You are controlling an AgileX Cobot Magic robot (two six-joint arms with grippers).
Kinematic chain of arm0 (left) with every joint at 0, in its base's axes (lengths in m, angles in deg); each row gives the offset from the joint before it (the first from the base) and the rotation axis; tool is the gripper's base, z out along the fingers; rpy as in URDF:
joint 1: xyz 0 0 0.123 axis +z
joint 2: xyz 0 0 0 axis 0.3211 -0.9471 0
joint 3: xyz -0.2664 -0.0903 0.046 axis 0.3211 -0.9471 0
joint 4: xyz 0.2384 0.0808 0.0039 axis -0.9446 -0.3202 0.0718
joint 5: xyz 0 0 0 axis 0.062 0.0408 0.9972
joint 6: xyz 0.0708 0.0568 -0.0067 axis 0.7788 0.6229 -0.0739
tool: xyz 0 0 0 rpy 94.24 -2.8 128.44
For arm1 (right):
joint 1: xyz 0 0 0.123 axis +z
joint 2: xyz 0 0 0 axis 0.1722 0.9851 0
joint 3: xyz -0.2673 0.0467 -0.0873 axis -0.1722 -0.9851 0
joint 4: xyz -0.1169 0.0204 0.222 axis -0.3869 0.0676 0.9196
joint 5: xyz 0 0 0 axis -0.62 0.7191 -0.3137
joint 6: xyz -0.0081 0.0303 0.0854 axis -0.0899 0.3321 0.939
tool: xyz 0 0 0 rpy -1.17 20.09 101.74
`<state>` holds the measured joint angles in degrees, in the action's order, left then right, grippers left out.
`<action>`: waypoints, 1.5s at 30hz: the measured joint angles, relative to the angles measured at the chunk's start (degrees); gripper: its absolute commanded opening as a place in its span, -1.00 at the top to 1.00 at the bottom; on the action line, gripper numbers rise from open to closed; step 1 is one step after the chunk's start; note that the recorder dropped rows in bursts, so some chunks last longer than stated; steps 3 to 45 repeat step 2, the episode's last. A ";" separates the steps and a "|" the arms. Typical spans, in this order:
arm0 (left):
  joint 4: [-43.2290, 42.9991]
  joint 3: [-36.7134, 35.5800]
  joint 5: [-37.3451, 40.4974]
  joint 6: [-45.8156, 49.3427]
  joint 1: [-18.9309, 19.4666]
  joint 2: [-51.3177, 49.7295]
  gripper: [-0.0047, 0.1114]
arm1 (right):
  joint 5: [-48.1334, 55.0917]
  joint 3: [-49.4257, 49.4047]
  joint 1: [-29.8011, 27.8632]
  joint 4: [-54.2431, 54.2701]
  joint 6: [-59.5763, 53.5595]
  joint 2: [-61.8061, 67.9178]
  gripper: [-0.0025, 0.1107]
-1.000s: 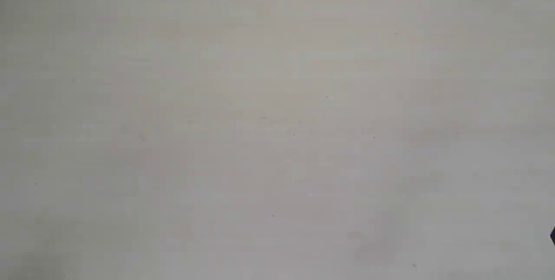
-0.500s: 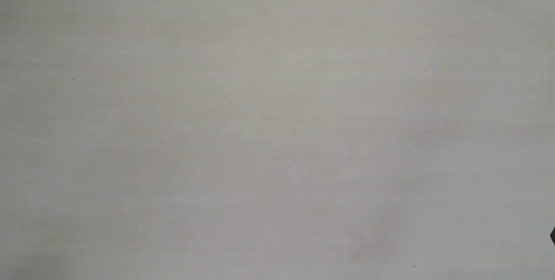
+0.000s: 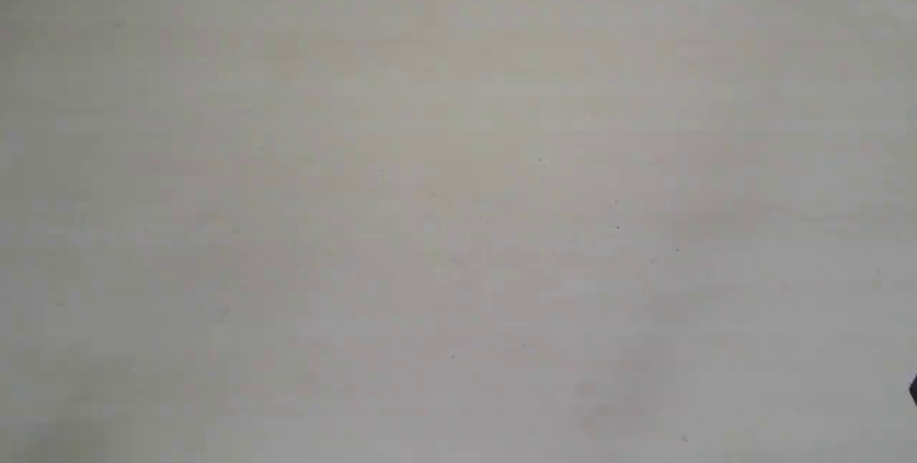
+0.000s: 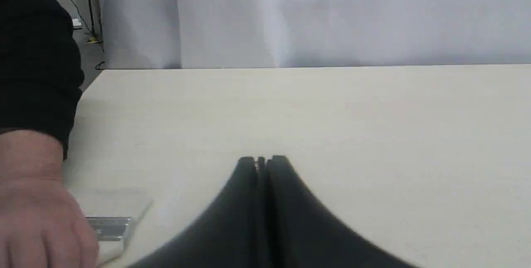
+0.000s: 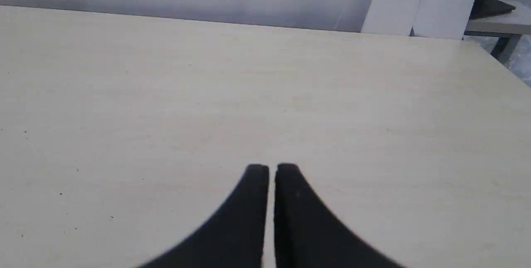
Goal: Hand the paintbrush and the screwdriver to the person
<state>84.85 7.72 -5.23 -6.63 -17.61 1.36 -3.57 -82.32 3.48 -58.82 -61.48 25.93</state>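
Accordingly, both pincers were found idle and empty. The left pincer (image 4: 262,161) had its jaws pressed together with nothing between them. The right pincer (image 5: 271,168) had its jaws drawn to a thin slit and likewise held nothing. Each hung well above the pale table (image 3: 458,205).

The paintbrush (image 4: 112,223) lay flat on the table off to one side of the left pincer, near it but clear of its fingertips. Its pale bristles (image 4: 114,202) and silver ferrule showed; its handle was covered. The person's hand (image 4: 37,214), in a black sleeve (image 4: 37,52), rested on the handle end of the brush. Whether the hand was gripping it or only touching it could not be told.

The screwdriver was not seen in any view, and nothing lay ahead of the right pincer. A small dark shape (image 3: 913,390) at the edge of the exterior view was too slight to identify.

In the inspector's judgement, the brush was in the person's charge and not the robot's, so the step in hand concerned the screwdriver. The next move would call for finding that tool first. One pincer would then have to open wide enough to take its slim handle, and descend squarely so the narrow shaft did not roll away.
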 measured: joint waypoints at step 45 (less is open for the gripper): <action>0.00 0.00 0.00 0.00 0.00 0.00 0.92 | 0.00 0.00 0.00 0.00 0.00 0.00 0.88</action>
